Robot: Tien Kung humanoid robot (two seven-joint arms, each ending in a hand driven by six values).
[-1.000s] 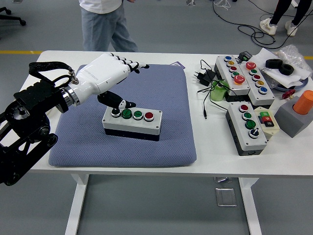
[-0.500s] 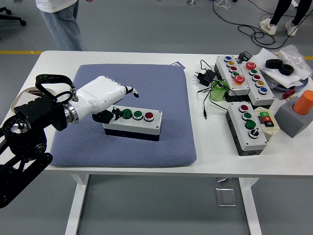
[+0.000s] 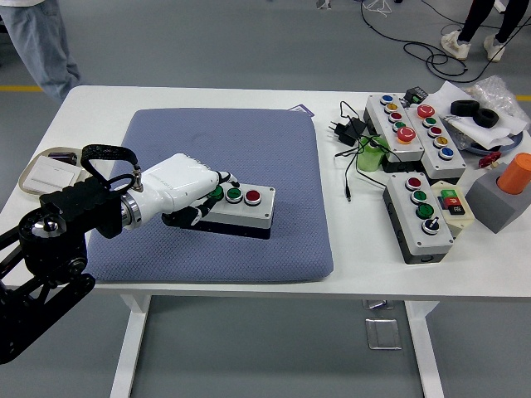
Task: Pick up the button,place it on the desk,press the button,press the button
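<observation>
A white button box (image 3: 249,209) with a black base lies on the blue-grey mat (image 3: 249,141). Two green buttons (image 3: 235,194) and a red button (image 3: 253,196) show on its top. My left hand (image 3: 192,201), white with black fingertips, comes in from the left and covers the box's left end. Its fingers (image 3: 219,184) curl over the top of the box and the thumb reaches over it to the left green button. The box's leftmost button is hidden under the hand. The box rests on the mat. My right arm is out of view.
Several other button boxes (image 3: 419,214) and cables (image 3: 353,128) lie at the right, with an orange cylinder on a grey block (image 3: 504,192). A small white tray (image 3: 48,172) sits at the left edge. A person's legs (image 3: 37,41) stand at the far left.
My left hand has dropped, from above the box's left buttons to closing around its left end. The person has walked left along the far side.
</observation>
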